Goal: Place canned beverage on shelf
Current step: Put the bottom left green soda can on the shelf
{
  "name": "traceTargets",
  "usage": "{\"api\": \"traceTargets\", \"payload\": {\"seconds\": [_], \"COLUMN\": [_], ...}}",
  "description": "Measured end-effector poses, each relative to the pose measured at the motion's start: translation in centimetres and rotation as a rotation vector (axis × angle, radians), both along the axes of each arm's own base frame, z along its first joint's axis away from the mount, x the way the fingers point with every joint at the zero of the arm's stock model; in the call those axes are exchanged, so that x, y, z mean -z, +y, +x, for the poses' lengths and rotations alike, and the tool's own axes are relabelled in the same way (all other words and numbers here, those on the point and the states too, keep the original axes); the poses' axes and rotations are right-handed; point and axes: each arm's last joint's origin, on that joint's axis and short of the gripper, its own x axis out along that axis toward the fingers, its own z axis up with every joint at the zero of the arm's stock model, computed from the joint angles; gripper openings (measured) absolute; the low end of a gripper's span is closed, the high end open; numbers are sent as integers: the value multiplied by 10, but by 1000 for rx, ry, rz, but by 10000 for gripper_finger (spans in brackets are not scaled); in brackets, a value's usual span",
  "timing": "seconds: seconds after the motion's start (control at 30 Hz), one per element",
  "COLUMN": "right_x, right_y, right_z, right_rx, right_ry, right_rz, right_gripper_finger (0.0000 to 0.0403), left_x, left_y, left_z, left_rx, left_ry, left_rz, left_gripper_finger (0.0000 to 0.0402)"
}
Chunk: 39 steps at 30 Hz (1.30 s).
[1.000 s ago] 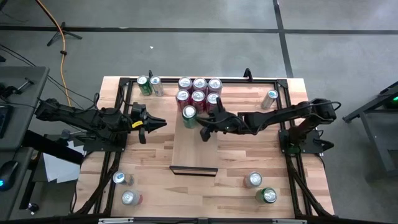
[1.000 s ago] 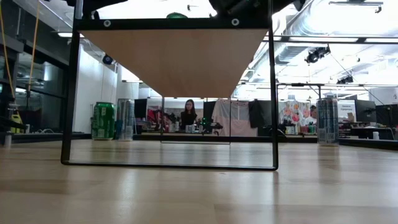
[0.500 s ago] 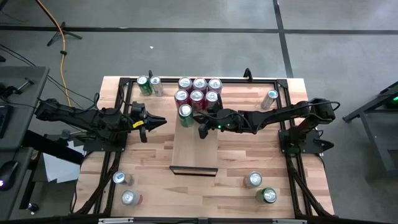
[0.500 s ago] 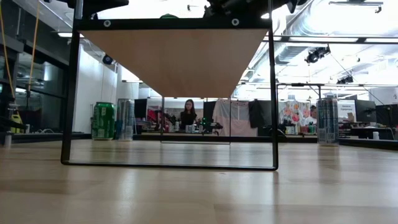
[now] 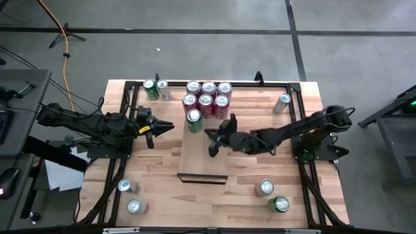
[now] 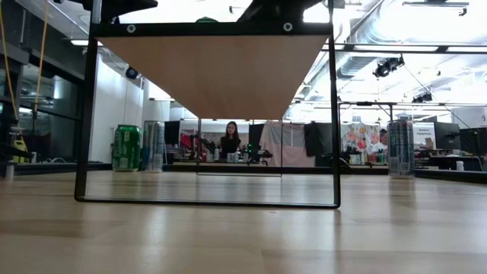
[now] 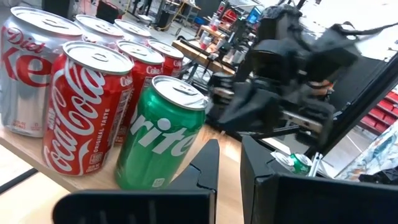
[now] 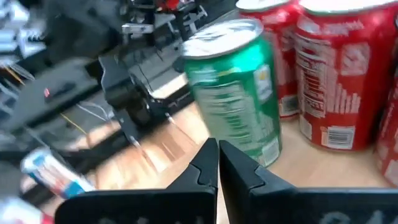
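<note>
My right gripper [image 5: 212, 143] sat closed and empty over the shelf [image 5: 203, 159], beside the green can [image 5: 194, 118]; backing away slowly seemed wisest.

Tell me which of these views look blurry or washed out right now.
Right wrist view: green can and the background are smeared by motion blur. Left wrist view: green Sprite can is sharp, the right arm behind it is blurred. Low view: bright ceiling glare above the shelf. High view: evenly lit, sharp.
</note>
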Motion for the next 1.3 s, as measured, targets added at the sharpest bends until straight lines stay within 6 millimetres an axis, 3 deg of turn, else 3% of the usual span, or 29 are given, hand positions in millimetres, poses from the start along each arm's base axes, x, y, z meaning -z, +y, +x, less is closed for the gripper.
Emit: {"api": "traceTargets", "payload": {"seconds": [0.07,0.2,0.3,0.4,0.7,1.3], "right_x": [-6,-17,-20,-17,-20,-24], "right_y": [11,26,27,19,-8,-28], "right_z": [4,16,25,33,43,52], "right_rx": [-28,-163,-288,-370,-418,-498], "right_ry": [85,382,620,800,927,851], "right_rz": [-97,-457,-727,-885,-1037,-1044], "right_gripper_finger": [0,0,0,0,0,0], "left_x": [0,0,1,0,0,0], "left_y": [0,1,1,1,0,0], "left_z": [0,0,0,0,0,0], "left_rx": [-12,-21,-20,-18,-18,-17], "left_ry": [0,4,5,2,-1,-1], "left_rz": [2,4,3,-7,-24,-24], "left_gripper_finger": [0,0,1,0,1,0]}}
